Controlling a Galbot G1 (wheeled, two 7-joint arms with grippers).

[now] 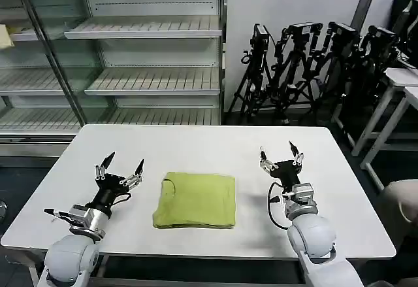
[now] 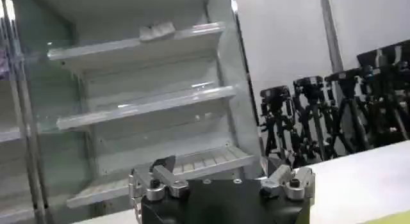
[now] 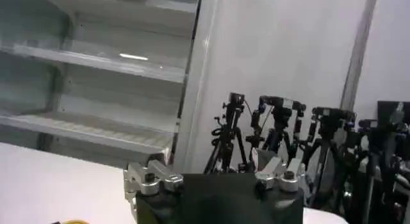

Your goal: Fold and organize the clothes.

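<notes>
1. A white table (image 1: 196, 143) with rounded corners fills the foreground of the head view; its top is plain and matte.
2. The shirt (image 1: 196, 199), lime green, lies folded into a neat near-square on the near middle of the table, between the two arms and touching neither.
3. The left gripper (image 1: 121, 166) is held well above the table to the left of the shirt, its fingers spread wide and grasping nothing.
4. The right gripper (image 1: 279, 153) is raised to the right of the shirt, likewise released, its dark-tipped fingers apart and empty.
5. Behind the table on the left stands a pale shelving unit (image 1: 147, 81) with slatted shelves and glass-fronted sides.
6. Against the white wall at the right, a cluster of black tripods (image 1: 307, 71) stands on the floor.
7. At the far right edge stands another white table (image 1: 392, 97).
</notes>
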